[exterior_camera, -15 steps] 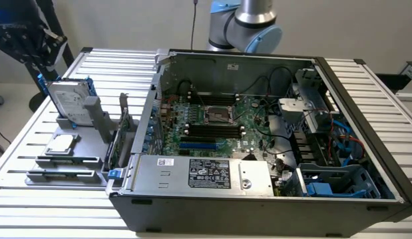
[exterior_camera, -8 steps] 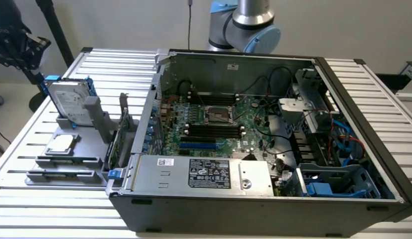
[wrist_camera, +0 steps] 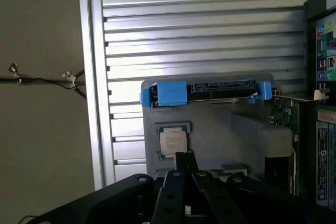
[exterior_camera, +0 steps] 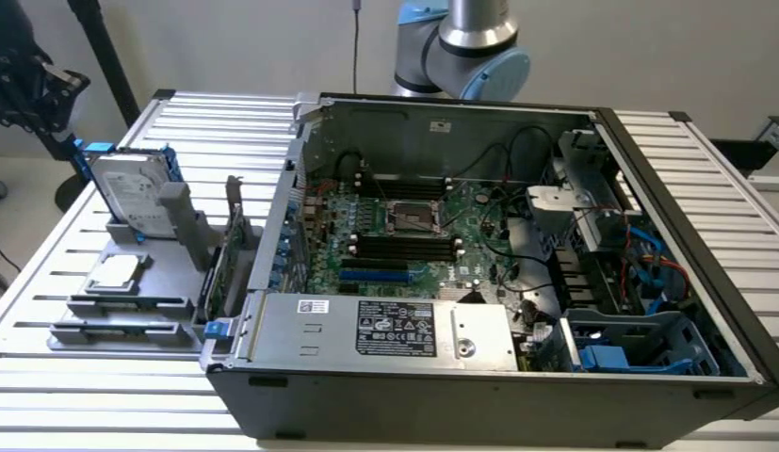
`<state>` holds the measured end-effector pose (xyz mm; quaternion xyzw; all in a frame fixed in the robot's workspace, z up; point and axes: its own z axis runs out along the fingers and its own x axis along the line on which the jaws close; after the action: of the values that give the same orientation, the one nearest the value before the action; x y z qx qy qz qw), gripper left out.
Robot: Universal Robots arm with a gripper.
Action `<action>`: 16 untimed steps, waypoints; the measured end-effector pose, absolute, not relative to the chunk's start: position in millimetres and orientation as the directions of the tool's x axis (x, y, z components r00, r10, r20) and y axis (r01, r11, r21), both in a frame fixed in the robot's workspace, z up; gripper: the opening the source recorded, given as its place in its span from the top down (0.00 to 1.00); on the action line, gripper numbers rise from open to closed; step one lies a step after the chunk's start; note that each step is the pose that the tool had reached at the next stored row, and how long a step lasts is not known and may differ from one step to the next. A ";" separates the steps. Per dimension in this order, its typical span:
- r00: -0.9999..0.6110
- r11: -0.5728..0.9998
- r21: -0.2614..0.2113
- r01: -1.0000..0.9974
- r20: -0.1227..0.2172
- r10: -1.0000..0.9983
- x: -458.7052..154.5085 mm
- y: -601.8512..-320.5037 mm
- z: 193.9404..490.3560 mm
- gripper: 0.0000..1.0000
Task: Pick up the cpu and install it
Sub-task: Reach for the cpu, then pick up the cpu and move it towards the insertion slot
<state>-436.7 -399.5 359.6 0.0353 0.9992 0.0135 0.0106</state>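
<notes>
Currently cpu (exterior_camera: 117, 273) small silvery square, flat on holder (exterior_camera: 128, 303); claw (wrist_camera: 183, 157) closed, empty.

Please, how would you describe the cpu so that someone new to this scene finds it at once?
Beside the open computer case, on the exterior view's left, stands a grey holder. The cpu lies flat on it, next to the upright hard drive. It is the small square silvery chip, far smaller than the drive with its blue brackets.
</notes>
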 end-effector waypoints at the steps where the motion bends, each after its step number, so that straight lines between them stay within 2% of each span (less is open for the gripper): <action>1: -0.997 0.997 0.028 0.070 -0.020 0.071 -436.7 -399.4 359.5 0.89; 10: -0.997 0.997 0.028 0.070 -0.020 0.071 -436.7 -399.5 359.6 0.88; 12: -0.997 0.997 0.028 0.070 -0.020 0.071 -436.7 -399.5 359.6 0.76; 13: -0.997 0.997 0.028 0.070 -0.020 0.071 -436.7 -399.4 359.6 0.76; 16: -0.997 0.997 0.028 0.070 -0.020 0.071 -436.7 -399.5 359.6 0.64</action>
<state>-436.7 -399.5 359.6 0.0353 0.9992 0.0135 0.0106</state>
